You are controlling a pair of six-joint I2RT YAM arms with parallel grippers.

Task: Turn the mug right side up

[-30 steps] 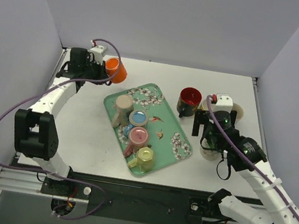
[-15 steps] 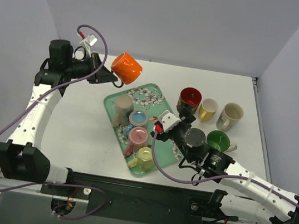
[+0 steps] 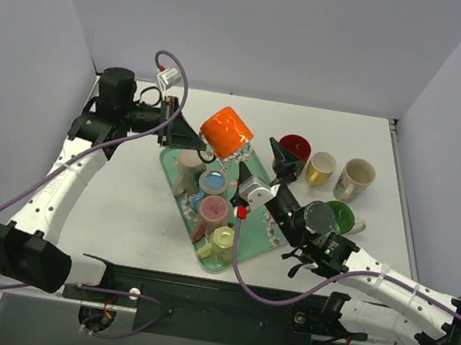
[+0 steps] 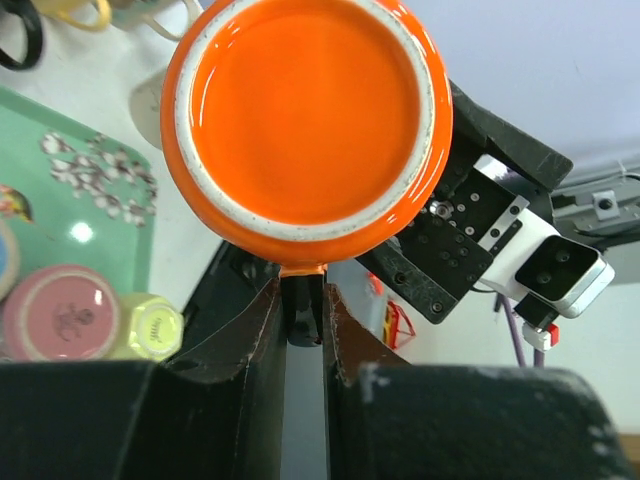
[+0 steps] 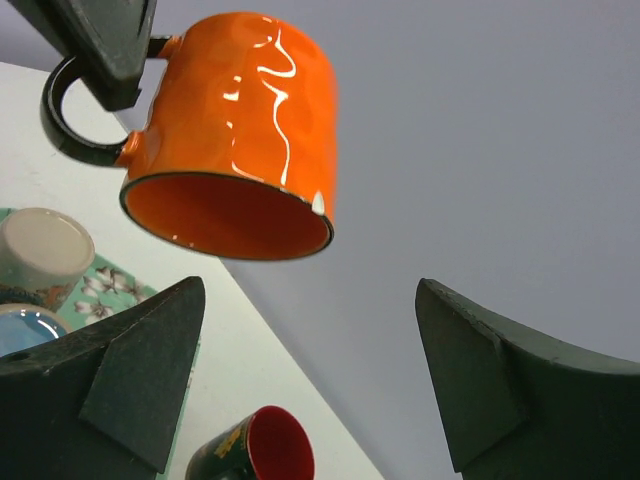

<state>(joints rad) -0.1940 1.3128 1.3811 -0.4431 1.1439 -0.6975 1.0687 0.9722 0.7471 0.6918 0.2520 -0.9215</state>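
the left gripper [image 4: 301, 300] is clenched on the thin black handle of the glossy orange ceramic mug [image 3: 226, 131] and holds it in the air above the far end of the mint-green floral tray [image 3: 255, 195]. the mug is tilted with its mouth facing sideways: the left wrist view looks straight onto its flat base, while the right wrist view looks into its open rim. so the turn is not yet done.

the right gripper [image 3: 262, 167] hangs just below and beside the mug, pointing up at it, its jaws spread wide and holding nothing. the mouth of the mug sits above the gap between its two dark fingers [image 5: 140, 370].

this looks like a hand-over, so that the mug can be rolled upright. to do it well, the right jaws should come up around the mug wall near the rim, one finger inside and one outside, or across the body if it fits. they should close firmly before the left pinch lets go. the glaze is shiny and likely slick, so a deep bite is safer than a fingertip one.

the small cups [image 3: 214, 196] on the tray lie under the mug, and the dark mug with a red lining [image 3: 293, 151] stands near the right fingers. a slip here would likely land on them, so the swap is better made slowly and level.
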